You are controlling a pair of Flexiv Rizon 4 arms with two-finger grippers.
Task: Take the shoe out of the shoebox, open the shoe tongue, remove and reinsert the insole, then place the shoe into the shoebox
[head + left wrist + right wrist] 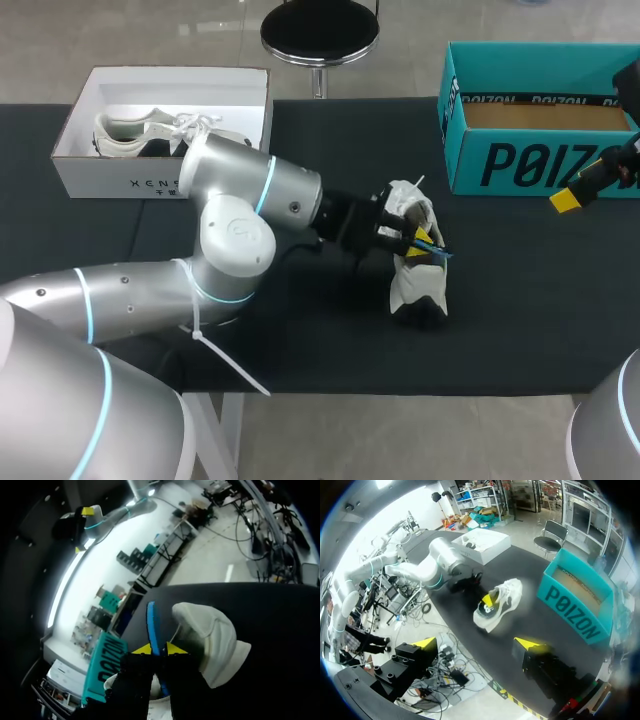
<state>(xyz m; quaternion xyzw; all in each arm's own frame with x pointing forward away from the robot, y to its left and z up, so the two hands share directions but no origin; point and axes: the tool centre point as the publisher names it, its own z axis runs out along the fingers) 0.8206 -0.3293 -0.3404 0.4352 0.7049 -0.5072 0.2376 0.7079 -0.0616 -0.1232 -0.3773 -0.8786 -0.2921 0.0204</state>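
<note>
Shoe [418, 270] lay out of its box on the table [520, 330], right of the middle of the frame. The left gripper [159, 649] pinched the blue insole [151, 625], which stuck up from the shoe, maybe half out. The right gripper [476, 644] was spread apart, holding nothing. Putting the shoe in the teal shoebox [540, 160] was left.
</note>
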